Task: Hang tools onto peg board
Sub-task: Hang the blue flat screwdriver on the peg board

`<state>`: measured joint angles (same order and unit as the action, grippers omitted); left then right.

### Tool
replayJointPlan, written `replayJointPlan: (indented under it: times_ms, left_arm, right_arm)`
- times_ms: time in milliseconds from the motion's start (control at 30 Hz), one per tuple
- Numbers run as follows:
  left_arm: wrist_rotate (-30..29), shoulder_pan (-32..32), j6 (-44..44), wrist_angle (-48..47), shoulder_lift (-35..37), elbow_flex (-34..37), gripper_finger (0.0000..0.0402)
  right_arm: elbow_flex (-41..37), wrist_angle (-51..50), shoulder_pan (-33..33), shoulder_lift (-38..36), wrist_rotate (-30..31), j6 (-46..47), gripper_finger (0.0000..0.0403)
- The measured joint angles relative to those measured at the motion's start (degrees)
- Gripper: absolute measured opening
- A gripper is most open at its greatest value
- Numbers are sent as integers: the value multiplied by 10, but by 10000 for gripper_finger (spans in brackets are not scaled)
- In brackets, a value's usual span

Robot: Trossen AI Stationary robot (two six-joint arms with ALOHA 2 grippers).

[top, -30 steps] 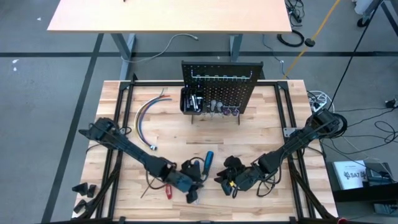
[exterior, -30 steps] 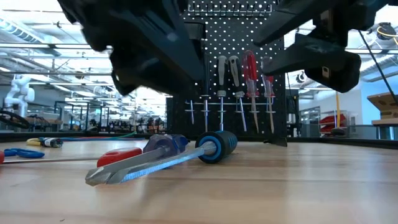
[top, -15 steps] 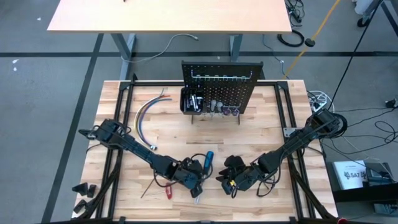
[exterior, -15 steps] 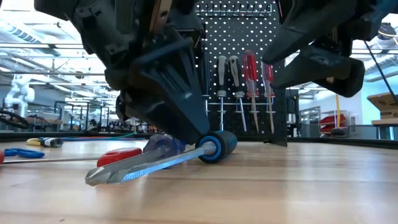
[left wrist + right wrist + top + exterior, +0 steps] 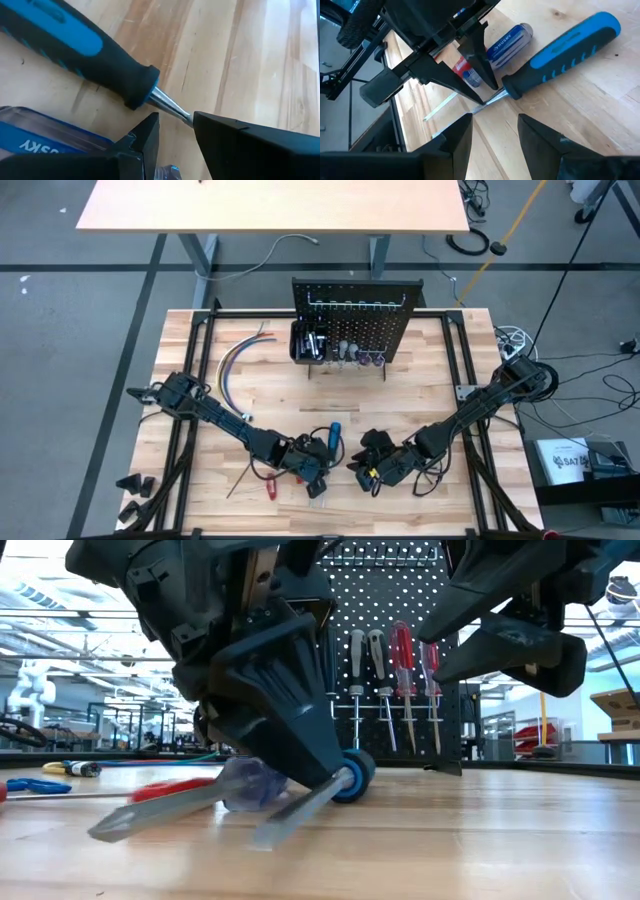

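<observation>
A screwdriver with a blue-and-black handle [image 5: 335,434] lies flat on the wooden table near its near edge, also seen in the right wrist view [image 5: 570,45]. My left gripper [image 5: 318,472] stands over its metal shaft, fingers part open around it. A clear-and-blue screwdriver [image 5: 507,42] and a red-handled one [image 5: 268,486] lie beside it. My right gripper [image 5: 368,473] hovers open and empty just right of them. The black peg board [image 5: 355,315] stands upright at the far middle, with several screwdrivers [image 5: 400,655] hanging on its hooks. My left gripper is not yet pinching the blue-and-black screwdriver's bare shaft [image 5: 165,102] just past the handle's collar, between its two fingertips [image 5: 481,100]. The fingers come from above, slanting down, and lie across the shaft. The screwdriver still rests on the table by its handle.
A bundle of coloured wires [image 5: 235,360] lies at the far left. A small black bin [image 5: 308,343] sits on the peg board's front. Black frame rails [image 5: 190,380] run along the table's sides. Bare wood lies between the board and the grippers.
My left gripper has moved toward the table's right edge and down onto the blue-and-black screwdriver's shaft. That screwdriver and the clear one beside it have slid on the table, their shafts swinging toward the near edge.
</observation>
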<state>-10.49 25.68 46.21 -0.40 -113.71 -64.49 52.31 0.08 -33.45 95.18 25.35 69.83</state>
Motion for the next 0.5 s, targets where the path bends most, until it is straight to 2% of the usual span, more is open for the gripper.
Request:
replayJointPlan:
  times_ms: [433,500]
  left_arm:
    - [0,-13,0,-5,0,0,130]
    - [0,-13,0,-5,0,0,130]
  right_arm:
    - [0,2,9,4,-1,-5,151]
    - [0,1,8,14,-18,-24,151]
